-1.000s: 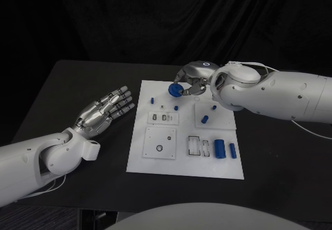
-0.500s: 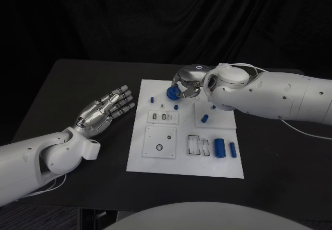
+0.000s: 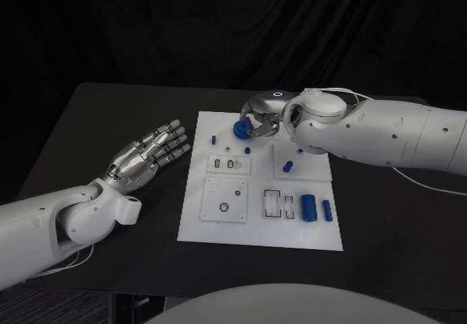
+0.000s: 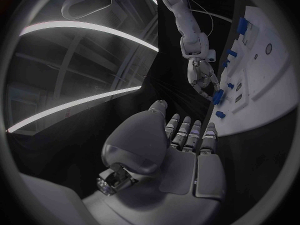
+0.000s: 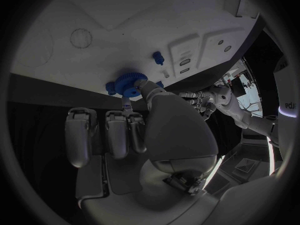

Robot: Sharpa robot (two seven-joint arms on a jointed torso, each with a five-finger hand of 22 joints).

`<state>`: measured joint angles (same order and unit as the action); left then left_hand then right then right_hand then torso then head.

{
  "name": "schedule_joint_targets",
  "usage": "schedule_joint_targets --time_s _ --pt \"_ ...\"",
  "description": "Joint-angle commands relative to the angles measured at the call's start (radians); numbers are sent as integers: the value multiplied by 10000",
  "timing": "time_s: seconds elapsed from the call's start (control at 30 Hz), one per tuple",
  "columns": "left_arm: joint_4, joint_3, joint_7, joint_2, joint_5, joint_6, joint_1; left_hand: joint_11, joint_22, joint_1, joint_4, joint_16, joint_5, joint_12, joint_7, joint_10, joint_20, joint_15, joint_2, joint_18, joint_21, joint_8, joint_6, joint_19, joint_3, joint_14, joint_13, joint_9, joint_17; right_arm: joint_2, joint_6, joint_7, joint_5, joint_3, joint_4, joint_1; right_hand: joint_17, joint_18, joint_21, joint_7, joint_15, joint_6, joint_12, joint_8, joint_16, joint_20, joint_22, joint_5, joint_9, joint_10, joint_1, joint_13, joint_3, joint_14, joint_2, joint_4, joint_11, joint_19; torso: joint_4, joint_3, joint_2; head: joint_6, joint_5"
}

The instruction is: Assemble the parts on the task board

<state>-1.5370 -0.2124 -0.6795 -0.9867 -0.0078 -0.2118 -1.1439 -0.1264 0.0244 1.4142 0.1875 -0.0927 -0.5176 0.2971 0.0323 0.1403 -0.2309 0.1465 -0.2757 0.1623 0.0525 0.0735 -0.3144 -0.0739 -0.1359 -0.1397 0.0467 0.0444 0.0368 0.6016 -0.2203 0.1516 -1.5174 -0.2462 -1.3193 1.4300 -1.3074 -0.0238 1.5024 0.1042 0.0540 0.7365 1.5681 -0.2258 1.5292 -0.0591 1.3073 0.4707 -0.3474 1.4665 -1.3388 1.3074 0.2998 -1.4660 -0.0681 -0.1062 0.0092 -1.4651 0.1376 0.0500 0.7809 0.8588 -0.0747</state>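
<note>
Holding a blue gear [image 3: 242, 129] between its fingertips, the right hand [image 3: 262, 116] is over the far part of the white task board [image 3: 261, 233], near the board's far edge. In the right wrist view the gear [image 5: 129, 83] shows its toothed rim, pinched between the thumb and a finger, and it is very close to the board surface [image 5: 94, 30] — whether it touches the board I cannot tell.

The left hand [image 3: 148, 156] is over the black table [image 3: 88, 121] to the left of the board, palm turned sideways, with the fingers stretched and apart, and it holds nothing. The left wrist view shows the same open palm [image 4: 181, 155], and farther away the right hand [image 4: 203, 80] with the gear [image 4: 217, 98] at the board edge.

On the board other blue parts lie apart from each other: a small peg [image 3: 214, 141] near the left edge, a short pin [image 3: 247, 151] just under the gear, another piece [image 3: 288, 166] on the raised square plate, and two blue cylinders [image 3: 308, 208] side by side near the right edge — the bigger one beside the narrower one [image 3: 327, 211].
</note>
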Motion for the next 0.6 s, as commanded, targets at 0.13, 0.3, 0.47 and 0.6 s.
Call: schedule_joint_targets --time_s 0.13,0.3,0.47,0.6 --pt "0 8 -875 17 42 -173 15 -15 -15 -26 -5 -31 -45 -40 47 -85 -69 -18 -21 28 -26 -37 28 10 79 56 -10 -7 -8 -40 467 216 -84 0 33 -33 -2000 -48 -199 -95 -1 -532 -20 665 -165 -3 2110 -200 272 951 12 2556 178 -777 -135 57 -39 -393 9 4 -4 6 1" --pt "13 8 -860 20 42 -190 15 -14 -15 -33 -9 -33 -44 -39 56 -87 -71 -16 -19 28 -27 -38 33 11 86 55 -9 -7 -8 -45 608 252 -84 0 46 -42 -1852 -105 -405 -180 47 -1628 -237 1279 -319 43 2008 -301 867 560 -36 2221 244 -701 -162 179 -104 -255 7 4 -4 10 0" --pt "31 8 -847 21 42 -206 16 -14 -15 -33 -9 -33 -44 -39 56 -87 -71 -16 -19 28 -27 -38 33 11 86 55 -9 -7 -8 -10 550 180 -84 0 45 -47 -1799 -129 -500 -207 60 -2236 -298 1507 -379 59 1967 -436 1218 458 -7 2135 241 -669 -158 204 -121 -194 10 7 -5 14 1" --pt "48 8 -841 26 42 -219 17 -14 -15 -33 -9 -33 -44 -39 56 -87 -71 -16 -19 28 -27 -38 33 11 86 55 -9 -7 -8 23 433 106 -84 0 35 -48 -1783 -134 -522 -226 66 -2387 -307 1564 -396 64 1958 -469 1306 446 -8 2125 244 -660 -150 215 -133 -181 4 10 -11 31 -2"
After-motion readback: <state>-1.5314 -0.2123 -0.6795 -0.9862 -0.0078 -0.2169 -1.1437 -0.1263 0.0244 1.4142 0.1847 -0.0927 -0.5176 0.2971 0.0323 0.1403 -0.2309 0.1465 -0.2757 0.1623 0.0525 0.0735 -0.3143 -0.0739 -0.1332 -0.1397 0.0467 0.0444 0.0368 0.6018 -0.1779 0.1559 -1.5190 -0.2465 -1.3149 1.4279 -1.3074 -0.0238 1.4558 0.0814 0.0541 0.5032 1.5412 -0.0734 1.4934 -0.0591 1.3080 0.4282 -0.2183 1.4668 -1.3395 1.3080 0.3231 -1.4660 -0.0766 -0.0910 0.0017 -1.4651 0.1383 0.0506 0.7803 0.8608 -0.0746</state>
